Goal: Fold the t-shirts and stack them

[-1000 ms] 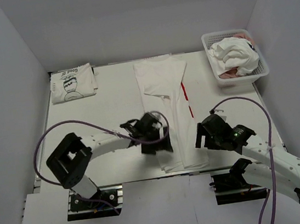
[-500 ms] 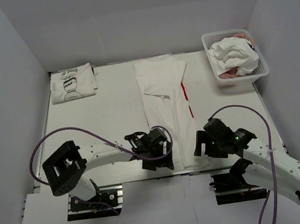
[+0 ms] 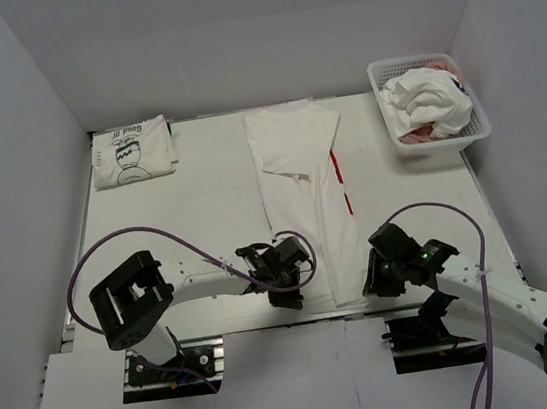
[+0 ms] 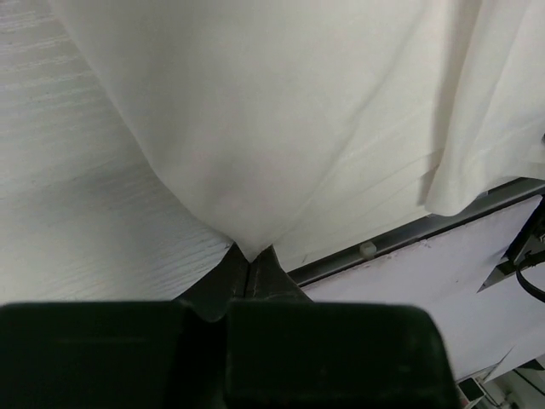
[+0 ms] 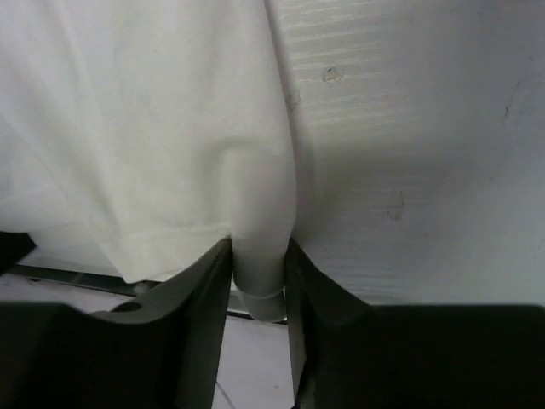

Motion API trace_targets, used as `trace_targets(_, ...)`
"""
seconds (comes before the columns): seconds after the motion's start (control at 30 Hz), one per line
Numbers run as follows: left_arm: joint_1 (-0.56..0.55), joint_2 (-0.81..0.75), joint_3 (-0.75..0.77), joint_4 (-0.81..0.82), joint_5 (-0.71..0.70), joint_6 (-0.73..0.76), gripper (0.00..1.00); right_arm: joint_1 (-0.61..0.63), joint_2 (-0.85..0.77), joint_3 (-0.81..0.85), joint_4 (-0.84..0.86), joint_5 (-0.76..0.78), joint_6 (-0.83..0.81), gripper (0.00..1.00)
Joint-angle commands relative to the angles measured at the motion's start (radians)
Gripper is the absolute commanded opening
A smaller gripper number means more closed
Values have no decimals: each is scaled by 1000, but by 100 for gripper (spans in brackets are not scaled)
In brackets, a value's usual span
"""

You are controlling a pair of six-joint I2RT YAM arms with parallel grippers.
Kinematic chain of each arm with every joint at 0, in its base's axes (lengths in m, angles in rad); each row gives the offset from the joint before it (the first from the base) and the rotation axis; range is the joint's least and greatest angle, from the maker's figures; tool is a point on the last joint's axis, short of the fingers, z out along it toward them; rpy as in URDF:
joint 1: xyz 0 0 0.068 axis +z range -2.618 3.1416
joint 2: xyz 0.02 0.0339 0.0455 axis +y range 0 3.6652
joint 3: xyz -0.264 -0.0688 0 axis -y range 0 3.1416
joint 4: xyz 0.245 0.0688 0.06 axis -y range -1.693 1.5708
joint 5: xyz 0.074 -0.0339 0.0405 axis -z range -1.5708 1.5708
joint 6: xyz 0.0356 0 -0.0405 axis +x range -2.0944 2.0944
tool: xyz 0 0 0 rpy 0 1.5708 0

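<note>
So: 1 folded t-shirt (image 3: 131, 153) parked far-left. 1 long t-shirt (image 3: 300, 176) mid-table, folded lengthwise; left gripper (image 4: 249, 258) and right gripper (image 5: 260, 271) both pinch its near hem. Cross-fold, stacking and the crumpled t-shirts (image 3: 426, 99) in the basket (image 3: 444, 142) not yet done.

white arms (image 3: 202, 274), black joints (image 3: 130, 300), looping purple cables (image 3: 121, 235)

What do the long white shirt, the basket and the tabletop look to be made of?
long white shirt: soft matte cloth, probably a cotton knit. It creases and drapes, and it has a stitched hem.
basket: white moulded plastic, going by its rigid lattice walls. The sheen is too small to judge.
tabletop: white matte board, perhaps laminate or painted wood. Fine grain-like lines show in the wrist views.
</note>
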Motion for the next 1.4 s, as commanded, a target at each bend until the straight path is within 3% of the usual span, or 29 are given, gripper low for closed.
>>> trace_targets(0.0,-5,-13,-21,-29,-94,-12,0,-3,3,-17,52,-18,33,28)
trace_targets(0.07,4,-25,-21,-29,-94,-12,0,-1,-1,-14,63,12,32,16)
trace_targets(0.1,5,-25,-21,-20,-94,-12,0,-3,-3,-11,60,35,30,0)
trace_targets(0.37,27,-157,-21,0,-143,-2,0,-3,-24,115,115,95,-62,0)
trace_targets(0.53,49,-188,89,-103,-299,-2,0,-4,40,201,170,141,-85,0)
trace_targets(0.7,127,-213,184,-105,-392,83,0,-12,138,320,221,271,-94,0)
trace_targets(0.93,277,-76,349,-108,-410,183,0,-46,282,495,328,376,-169,0)
trace_targets(1.1,360,25,476,-89,-346,255,0,-87,434,604,380,429,-234,0)
trace_targets(1.37,465,238,626,-73,-286,297,0,-183,712,770,438,354,-283,0)
